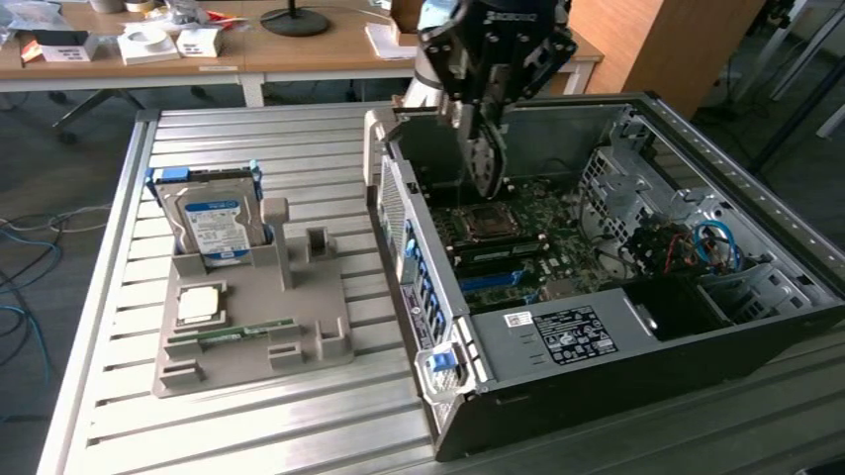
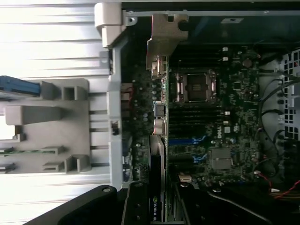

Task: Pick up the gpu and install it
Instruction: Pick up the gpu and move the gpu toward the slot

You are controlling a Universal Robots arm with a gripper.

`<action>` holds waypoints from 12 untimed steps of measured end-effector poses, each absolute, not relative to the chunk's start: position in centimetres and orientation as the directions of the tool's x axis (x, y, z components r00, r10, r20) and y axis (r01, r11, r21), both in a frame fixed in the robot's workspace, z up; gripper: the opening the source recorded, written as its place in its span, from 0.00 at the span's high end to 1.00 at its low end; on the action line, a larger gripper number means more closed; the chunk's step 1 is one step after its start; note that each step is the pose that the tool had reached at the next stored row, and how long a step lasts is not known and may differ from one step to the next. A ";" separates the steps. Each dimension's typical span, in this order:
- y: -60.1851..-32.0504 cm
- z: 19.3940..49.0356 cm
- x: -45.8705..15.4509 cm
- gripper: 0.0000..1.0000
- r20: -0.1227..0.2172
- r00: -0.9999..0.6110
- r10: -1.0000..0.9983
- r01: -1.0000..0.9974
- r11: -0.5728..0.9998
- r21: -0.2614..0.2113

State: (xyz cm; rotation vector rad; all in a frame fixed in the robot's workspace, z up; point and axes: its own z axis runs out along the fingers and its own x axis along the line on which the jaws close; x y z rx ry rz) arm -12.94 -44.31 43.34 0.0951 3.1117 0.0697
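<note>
slatted metal table (image 1: 237, 426) with grey holder (image 1: 317, 297) and open computer case (image 1: 620, 396)

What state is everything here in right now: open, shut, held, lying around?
gpu: held on edge, down inside the case.
gripper: fingers closed on the gpu.
case: open, side panel off.
CPU socket: looks empty.
hard drive: standing upright in the holder.
RAM stick: lying flat in the holder.

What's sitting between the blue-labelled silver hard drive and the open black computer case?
Exterior view: a tall grey plastic post, a shorter one, then bare slatted metal tabletop.
</note>
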 end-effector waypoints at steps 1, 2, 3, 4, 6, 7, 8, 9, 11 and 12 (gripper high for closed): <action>-44.3 43.3 -12.6 0.74 -0.026 -0.998 0.062 0.061 0.997 0.046; -44.3 43.3 -12.2 0.74 -0.026 -0.998 0.062 0.061 0.997 0.046; -44.3 43.3 -11.8 0.74 -0.026 -0.998 0.062 0.061 0.997 0.046; -44.3 43.3 -11.5 0.74 -0.026 -0.998 0.062 0.060 0.997 0.046; -44.3 43.3 -10.8 0.74 -0.026 -0.998 0.062 0.061 0.997 0.046; -44.3 43.3 -10.4 0.74 -0.026 -0.998 0.062 0.061 0.997 0.046; -44.3 43.3 -10.0 0.74 -0.026 -0.998 0.062 0.060 0.997 0.046; -44.3 43.3 -9.6 0.74 -0.026 -0.998 0.062 0.060 0.997 0.046; -44.3 43.3 -9.0 0.74 -0.026 -0.998 0.062 0.061 0.997 0.046; -44.3 43.3 -8.6 0.74 -0.026 -0.998 0.062 0.061 0.997 0.046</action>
